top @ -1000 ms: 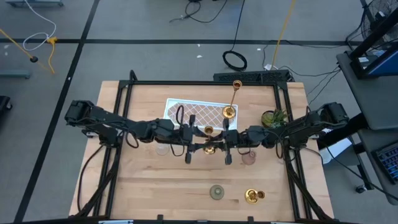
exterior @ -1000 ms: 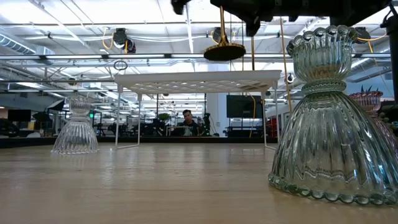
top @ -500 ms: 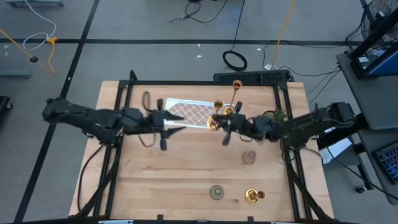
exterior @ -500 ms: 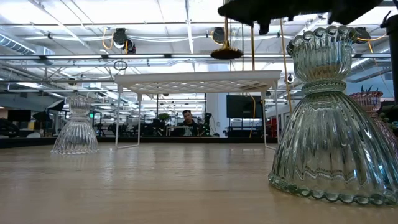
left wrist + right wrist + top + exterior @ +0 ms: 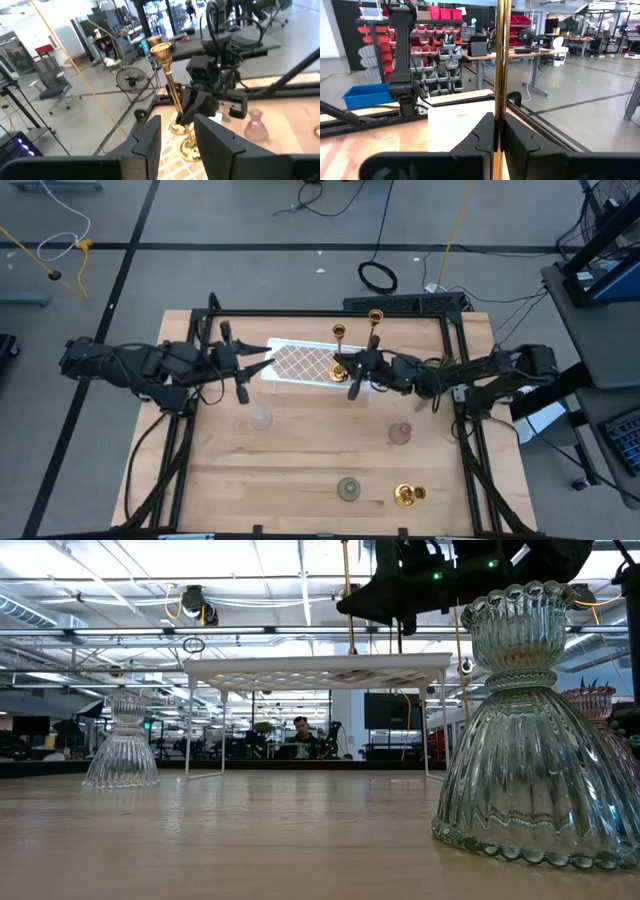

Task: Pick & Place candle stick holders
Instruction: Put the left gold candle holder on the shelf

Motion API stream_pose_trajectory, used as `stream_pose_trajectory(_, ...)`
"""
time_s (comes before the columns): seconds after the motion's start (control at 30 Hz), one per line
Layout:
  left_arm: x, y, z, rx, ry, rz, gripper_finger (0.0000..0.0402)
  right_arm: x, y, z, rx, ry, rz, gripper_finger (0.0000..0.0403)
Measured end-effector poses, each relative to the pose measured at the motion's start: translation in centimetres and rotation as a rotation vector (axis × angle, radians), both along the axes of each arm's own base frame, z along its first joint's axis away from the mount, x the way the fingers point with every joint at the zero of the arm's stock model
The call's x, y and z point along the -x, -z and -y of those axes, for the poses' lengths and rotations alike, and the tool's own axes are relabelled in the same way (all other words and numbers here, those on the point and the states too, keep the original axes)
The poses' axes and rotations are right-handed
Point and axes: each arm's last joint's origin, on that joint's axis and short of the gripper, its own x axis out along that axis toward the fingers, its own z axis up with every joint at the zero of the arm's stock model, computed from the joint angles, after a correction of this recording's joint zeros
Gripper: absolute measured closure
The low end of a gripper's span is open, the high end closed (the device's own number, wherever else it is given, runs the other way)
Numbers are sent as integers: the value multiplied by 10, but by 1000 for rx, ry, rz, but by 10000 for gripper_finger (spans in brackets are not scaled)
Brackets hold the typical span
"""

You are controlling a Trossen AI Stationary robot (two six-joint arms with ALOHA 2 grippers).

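A tall slim gold candle stick holder (image 5: 339, 350) stands upright at the right end of the white lattice tray (image 5: 295, 362), with my right gripper (image 5: 351, 379) shut on its stem. A second tall gold holder (image 5: 375, 320) stands just to the right of it, its base (image 5: 176, 129) on the tray. My left gripper (image 5: 238, 380) hovers open and empty over the tray's left end. On the table stand a clear glass holder (image 5: 260, 418), a pink one (image 5: 400, 433), a green one (image 5: 348, 488) and a squat gold one (image 5: 407, 496). My right gripper pinches the tall holder's thin stem (image 5: 500, 90) between its two fingers, on the stem's lower half (image 5: 183, 112). The fingers come in about level from the table's right side and lie across the stem. The holder stays upright, its round base (image 5: 189, 148) down at the tray's top.
The tray stands on thin legs (image 5: 188, 730) above the table. A small green plant (image 5: 440, 366) sits by the right arm. A black frame (image 5: 330, 313) rims the table. Bare wood lies between the glass holders near the front.
My right gripper has carried the tall holder from the table's middle toward the far edge. The holder has come from in front of the tray to the tray's right end, upright. My left gripper has drawn back toward the table's left edge and risen.
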Motion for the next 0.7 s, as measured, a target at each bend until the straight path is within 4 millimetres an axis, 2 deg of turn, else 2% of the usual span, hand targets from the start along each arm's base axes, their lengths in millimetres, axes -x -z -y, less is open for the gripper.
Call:
stream_pose_trajectory(0.3,-2,4,0,9,-2,-32,282,-1,2,0,0,2,-15,380)
stream_pose_trajectory(0.7,-2,4,0,39,-6,-23,282,-1,9,-1,3,-2,-81,291)
